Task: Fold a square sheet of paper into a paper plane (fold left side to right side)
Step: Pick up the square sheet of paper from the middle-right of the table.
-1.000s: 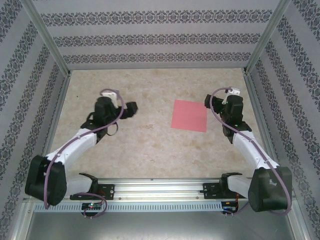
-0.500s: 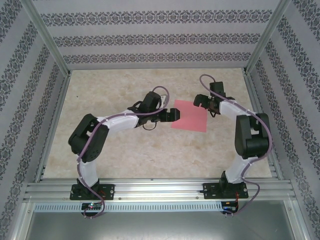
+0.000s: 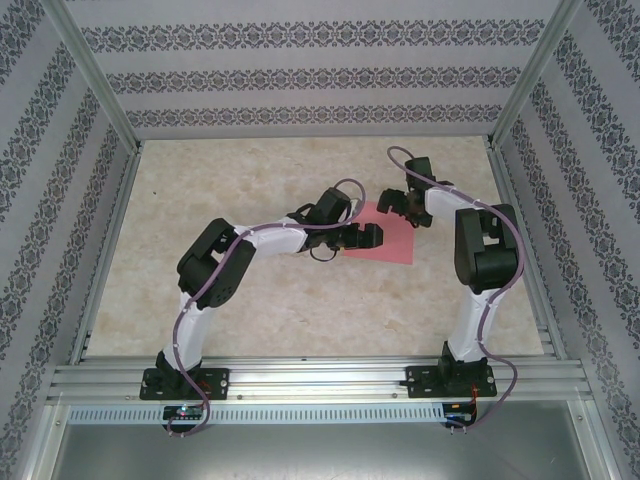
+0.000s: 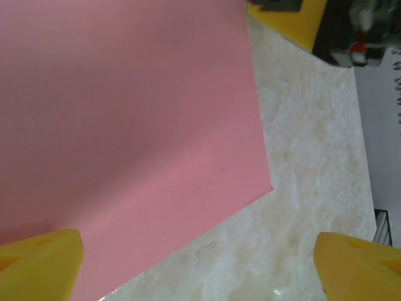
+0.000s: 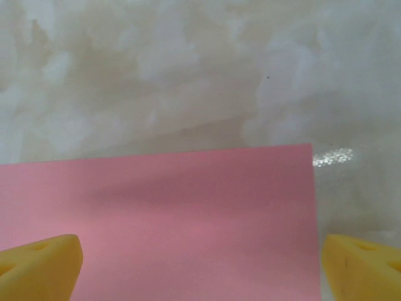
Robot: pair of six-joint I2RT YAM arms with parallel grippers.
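Over paper, left tool now

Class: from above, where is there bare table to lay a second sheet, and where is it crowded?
Free: the table between left wall and left arm, the strip along the back wall, and the near middle across to the right arm. Crowded: the pink sheet of paper, with the left gripper and right gripper over it.

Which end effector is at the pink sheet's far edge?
The right end effector, above the far edge of the sheet; the left end effector is above its left edge.
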